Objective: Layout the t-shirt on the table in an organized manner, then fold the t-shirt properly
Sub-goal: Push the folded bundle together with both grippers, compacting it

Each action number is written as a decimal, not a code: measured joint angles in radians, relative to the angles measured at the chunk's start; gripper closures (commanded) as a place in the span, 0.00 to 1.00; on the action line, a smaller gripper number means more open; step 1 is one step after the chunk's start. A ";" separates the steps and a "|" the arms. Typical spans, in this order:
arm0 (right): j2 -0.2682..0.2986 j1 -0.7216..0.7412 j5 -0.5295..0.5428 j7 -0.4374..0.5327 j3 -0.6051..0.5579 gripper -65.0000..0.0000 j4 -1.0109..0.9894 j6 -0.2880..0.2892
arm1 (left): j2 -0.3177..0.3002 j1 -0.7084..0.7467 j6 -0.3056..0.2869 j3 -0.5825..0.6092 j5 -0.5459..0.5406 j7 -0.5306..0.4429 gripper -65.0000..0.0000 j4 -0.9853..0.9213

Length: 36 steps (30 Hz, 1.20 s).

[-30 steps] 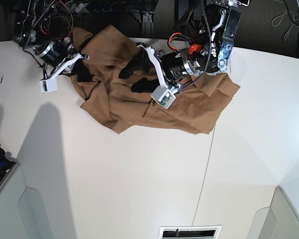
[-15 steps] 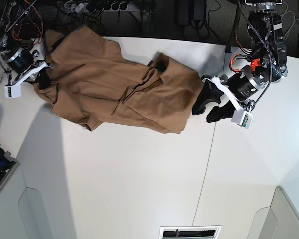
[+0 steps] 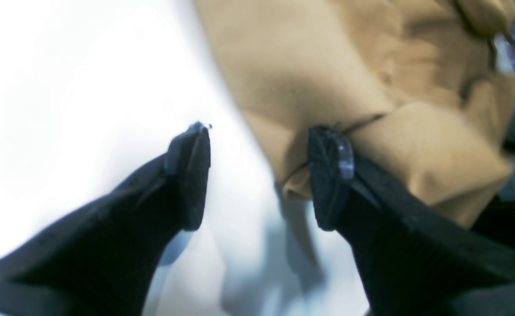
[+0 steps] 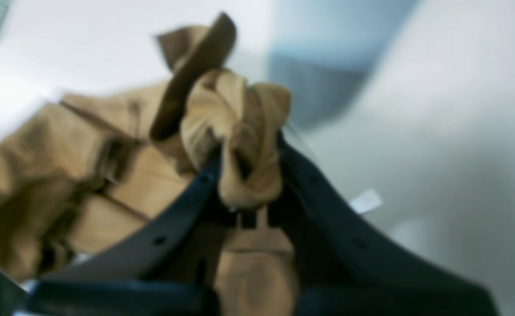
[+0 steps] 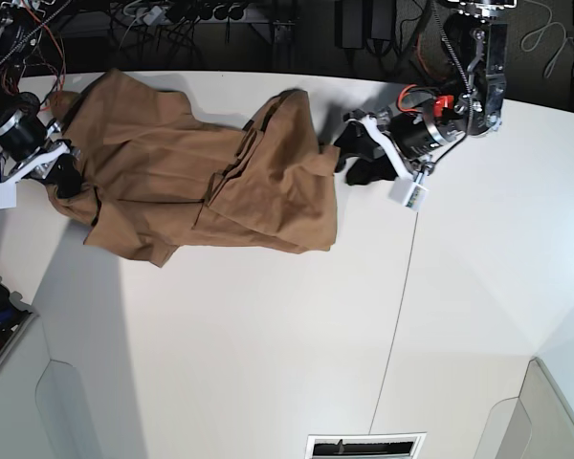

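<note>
The tan-brown t-shirt (image 5: 191,182) lies crumpled and stretched sideways across the back left of the white table (image 5: 268,325). My right gripper (image 5: 65,177) is at the shirt's left end. In the right wrist view it (image 4: 248,175) is shut on a bunched fold of the shirt (image 4: 64,175). My left gripper (image 5: 349,158) sits at the shirt's right edge. In the left wrist view it (image 3: 259,175) is open, with one fingertip (image 3: 327,175) touching the shirt's edge (image 3: 327,66) and the other over bare table. The neck tag does not show.
A thin dark seam (image 5: 392,316) runs across the table on the right. Cables and dark equipment (image 5: 220,19) line the back edge. A slotted vent (image 5: 364,446) sits at the front edge. Grey panels stand at the left (image 5: 10,373) and at the front right (image 5: 555,411).
The shirt has been drawn further left. My left gripper, open, has moved down and left to the shirt's right edge. My right gripper has shifted slightly down-left, still gripping fabric.
</note>
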 measured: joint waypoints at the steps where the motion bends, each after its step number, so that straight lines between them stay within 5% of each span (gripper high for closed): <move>1: -0.014 0.013 0.013 -0.010 0.002 1.00 0.007 0.000 | 0.016 0.000 -0.002 0.024 0.014 -0.017 0.43 -0.005; 9: -0.286 0.019 0.099 -0.058 -0.018 1.00 0.166 0.008 | 0.091 -0.011 -0.012 0.130 0.050 -0.090 0.43 -0.084; 14: -0.373 -0.017 0.082 -0.048 -0.154 1.00 0.204 0.008 | 0.126 -0.014 -0.014 0.145 0.078 -0.094 0.43 -0.099; 18: -0.387 -0.099 -0.009 -0.050 -0.329 1.00 0.200 0.007 | 0.106 -0.026 -0.019 0.147 0.085 -0.097 0.43 -0.101; 21: -0.387 -0.119 -0.088 -0.036 -0.424 0.60 0.200 0.008 | 0.091 -0.034 -0.023 0.139 0.084 -0.101 0.43 -0.103; 23: -0.387 -0.120 -0.100 -0.018 -0.449 0.46 0.201 0.008 | 0.090 -0.037 -0.023 0.133 0.084 -0.101 0.43 -0.105; 30: -0.381 -0.101 -0.141 -0.033 -0.449 0.46 0.287 0.008 | 0.073 -0.038 -0.023 0.134 0.080 -0.105 0.43 -0.105; 36: -0.368 -0.040 -0.341 0.029 -0.426 0.46 0.416 0.005 | 0.040 -0.040 -0.026 0.132 0.075 -0.112 0.43 -0.105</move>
